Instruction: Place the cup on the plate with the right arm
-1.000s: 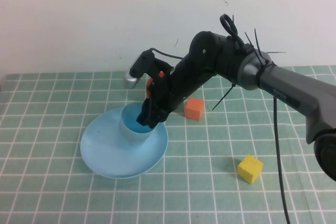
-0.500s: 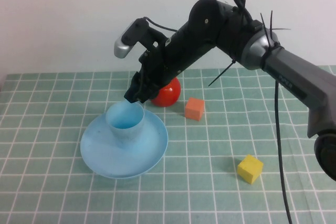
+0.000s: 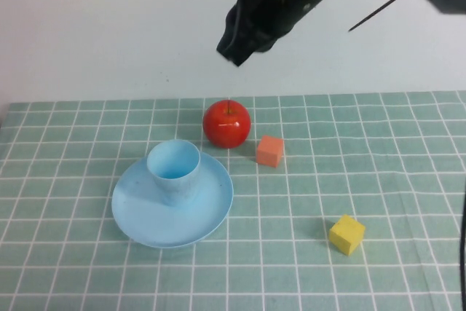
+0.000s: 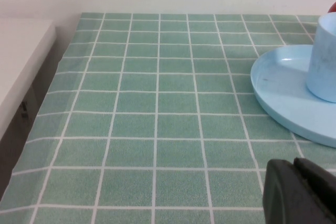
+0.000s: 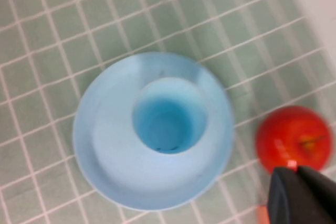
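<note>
The light blue cup stands upright on the light blue plate, a little toward the plate's far side. My right gripper hangs high above the table, behind and to the right of the cup, shut and empty. In the right wrist view I look down into the cup on the plate, with the right gripper well above them. In the left wrist view the cup and plate lie ahead of my left gripper, which is shut, empty and low over the cloth.
A red apple sits just behind the plate, with an orange cube to its right. A yellow cube lies at the front right. The table's left edge drops off beside a white surface.
My right gripper has let go of the cup and risen from inside it to high above the table, uncovering the apple. The cup stays upright on the plate.
</note>
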Motion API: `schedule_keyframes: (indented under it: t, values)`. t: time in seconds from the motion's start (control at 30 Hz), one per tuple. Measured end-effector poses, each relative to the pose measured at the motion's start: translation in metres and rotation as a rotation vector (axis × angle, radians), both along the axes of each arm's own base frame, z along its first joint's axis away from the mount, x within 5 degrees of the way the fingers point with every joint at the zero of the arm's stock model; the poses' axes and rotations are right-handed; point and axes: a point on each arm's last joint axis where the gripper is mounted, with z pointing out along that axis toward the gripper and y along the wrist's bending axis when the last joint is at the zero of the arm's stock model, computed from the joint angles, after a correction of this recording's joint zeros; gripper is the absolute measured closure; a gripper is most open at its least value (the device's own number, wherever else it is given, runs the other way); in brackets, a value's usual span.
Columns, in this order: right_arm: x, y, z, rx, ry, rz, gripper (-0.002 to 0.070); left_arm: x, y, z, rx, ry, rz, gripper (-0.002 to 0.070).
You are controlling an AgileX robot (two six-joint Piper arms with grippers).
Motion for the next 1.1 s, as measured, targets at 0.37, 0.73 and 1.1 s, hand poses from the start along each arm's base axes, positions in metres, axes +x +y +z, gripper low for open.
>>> schedule_keyframes:
  t: [0.37,0.73,1.1]
  values:
    - [-0.077,-0.083,0.131,-0.027,-0.372,-0.188,0.0672,0.000,0.000,0.000,0.000,0.000,0.000,0.0678]
    - [-0.165,-0.152,0.115,-0.149,-0.309,-0.252,0.0673,0.000,0.000,0.000,0.000,0.000,0.000,0.0678]
    - [-0.252,-0.234,0.029,-0.181,-0.336,-0.551,0.0673,0.000,0.000,0.000,0.000,0.000,0.000,0.0678]
